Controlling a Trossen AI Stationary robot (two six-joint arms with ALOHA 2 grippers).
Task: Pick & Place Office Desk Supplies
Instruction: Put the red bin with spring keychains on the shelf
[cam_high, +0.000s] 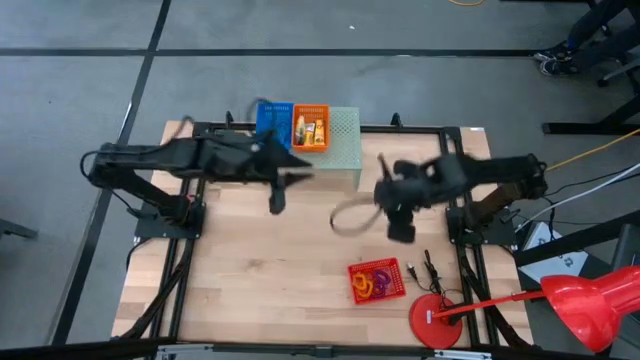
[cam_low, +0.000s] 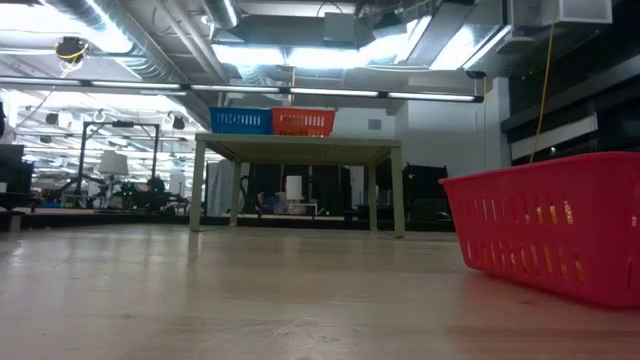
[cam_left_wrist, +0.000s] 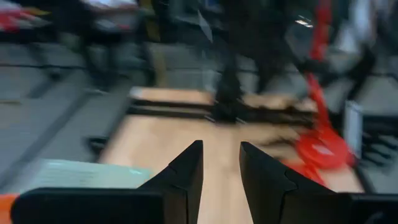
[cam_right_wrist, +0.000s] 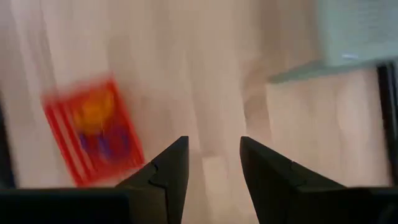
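Observation:
The supplies sit in baskets. Orange, red and blue loops (cam_high: 372, 285) lie in a small red basket (cam_high: 377, 280) on the table's near right part; the right wrist view shows the loops (cam_right_wrist: 94, 127) too. Yellow-and-white pieces (cam_high: 310, 130) fill an orange basket (cam_high: 311, 126) beside a blue basket (cam_high: 272, 119); both stand on the pale green stand (cam_high: 342, 140). My left gripper (cam_high: 298, 178) hovers open by the stand's near edge, its fingers (cam_left_wrist: 186, 174) empty. My right gripper (cam_high: 400, 228) hangs open over bare wood between stand and red basket, with nothing between its fingers (cam_right_wrist: 168, 171).
A big red round-based object (cam_high: 435, 320) stands at the table's near right corner, its red head (cam_high: 590, 300) reaching past the edge. Small dark items (cam_high: 432, 272) lie right of the red basket. In the low view neither gripper shows, only the red basket (cam_low: 545, 240) and the stand (cam_low: 300, 150) with its two baskets.

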